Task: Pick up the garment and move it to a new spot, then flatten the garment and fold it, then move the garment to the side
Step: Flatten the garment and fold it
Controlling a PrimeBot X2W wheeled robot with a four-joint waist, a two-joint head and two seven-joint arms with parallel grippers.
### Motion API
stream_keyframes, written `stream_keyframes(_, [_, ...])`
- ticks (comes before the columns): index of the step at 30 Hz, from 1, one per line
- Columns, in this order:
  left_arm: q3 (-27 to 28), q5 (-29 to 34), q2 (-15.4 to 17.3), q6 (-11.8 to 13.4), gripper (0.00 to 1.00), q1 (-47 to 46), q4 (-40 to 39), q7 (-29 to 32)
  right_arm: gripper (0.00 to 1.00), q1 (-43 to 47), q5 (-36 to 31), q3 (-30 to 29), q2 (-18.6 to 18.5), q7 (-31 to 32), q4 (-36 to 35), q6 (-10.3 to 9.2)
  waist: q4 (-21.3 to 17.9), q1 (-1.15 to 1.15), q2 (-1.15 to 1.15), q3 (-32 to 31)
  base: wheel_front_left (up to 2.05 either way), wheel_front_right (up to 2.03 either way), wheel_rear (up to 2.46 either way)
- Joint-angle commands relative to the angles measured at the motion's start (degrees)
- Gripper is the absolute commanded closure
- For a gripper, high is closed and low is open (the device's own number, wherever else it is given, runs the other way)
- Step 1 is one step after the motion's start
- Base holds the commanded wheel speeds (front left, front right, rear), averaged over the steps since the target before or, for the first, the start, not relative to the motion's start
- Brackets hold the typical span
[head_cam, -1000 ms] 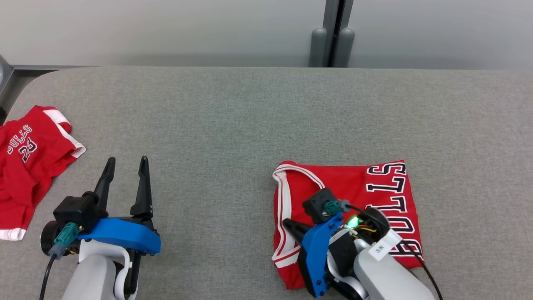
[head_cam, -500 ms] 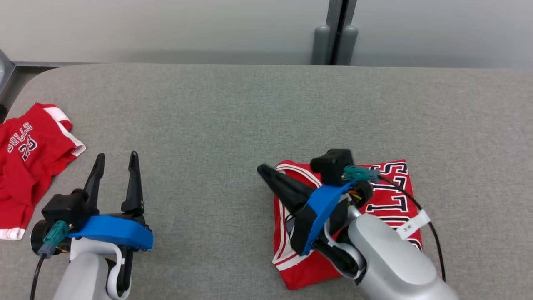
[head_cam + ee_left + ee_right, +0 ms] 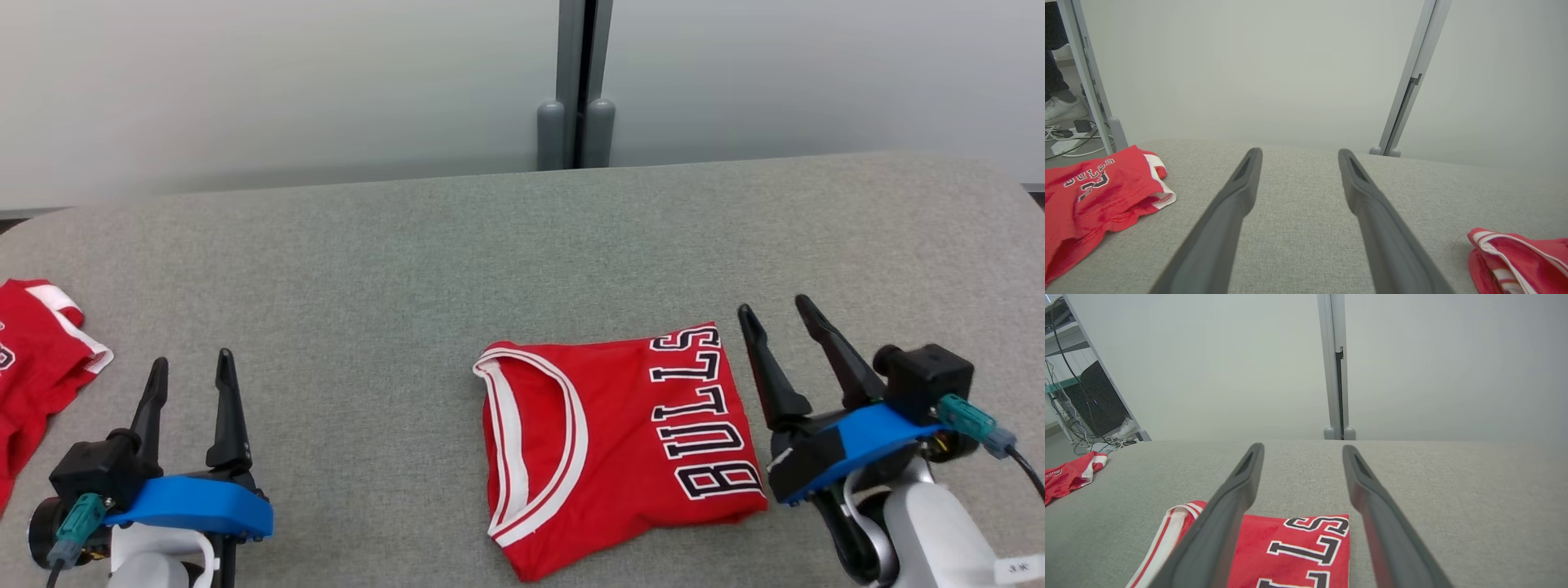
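Right gripper has its fingers spread with nothing in them, moving fast in the air just beside the folded red jersey, which lies to its left on the grey table. Left gripper, also spread and empty, is well apart, so the right arm's nearer imo.

Crumpled red jersey (far left) on grey table

Soft, even, bright light from overhead fills the grey bench, and shadows beside the folded jersey are faint. The head view is sharp, with crisp lettering. In the left wrist view the wide lens splays the near fingers and tilts the far post. The wall looks pale and hazy.
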Motion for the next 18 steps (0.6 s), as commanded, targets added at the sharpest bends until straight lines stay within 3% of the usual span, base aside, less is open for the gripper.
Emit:
stream_keyframes(1, [0.51,0.37,0.07,0.18,0.00,0.76,-0.41,-0.25,0.00,2.13,-0.38,-1.70,0.34,0.68,-1.39,0.03,-1.04,0.00,0.00,-1.01,0.00,0.00,0.00])
stream_keyframes(9, [0.72,1.58,-0.63,0.25,0.00,3.66,-0.10,-0.25,0.00,8.57,-1.98,-9.79,-0.03,2.76,-5.11,0.03,-2.29,0.00,0.00,-3.60,0.00,0.00,0.00])
stream_keyframes(18, [0.02,1.88,-1.77,0.19,0.00,5.92,0.72,-0.25,0.00,8.18,-0.78,-7.47,-1.74,4.27,-3.08,0.03,-2.88,0.00,0.00,-5.50,0.00,0.00,0.00])
